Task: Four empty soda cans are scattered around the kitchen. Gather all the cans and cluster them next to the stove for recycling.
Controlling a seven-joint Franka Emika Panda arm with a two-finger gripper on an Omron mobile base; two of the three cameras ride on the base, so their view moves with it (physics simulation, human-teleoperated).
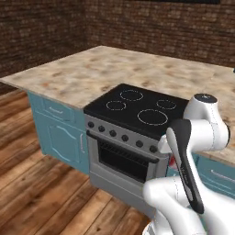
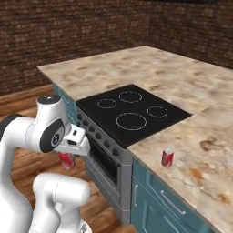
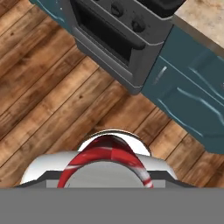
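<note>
So the gripper [image 2: 68,157] hangs low in front of the oven door [image 1: 123,160], and it's clamped on a red soda can [image 2: 67,160]. In the hand view that can [image 3: 106,166] sits right up against the camera, silver top facing it, with the wooden floor [image 3: 52,100] underneath. The fingertips show on either side of the can, and it's clearly being carried. A second red can [image 2: 167,157] stands upright on the marble counter [image 2: 200,150], just beside the right edge of the black stove [image 2: 132,113], near the counter's front edge. The stove's glass top has nothing on it.
</note>
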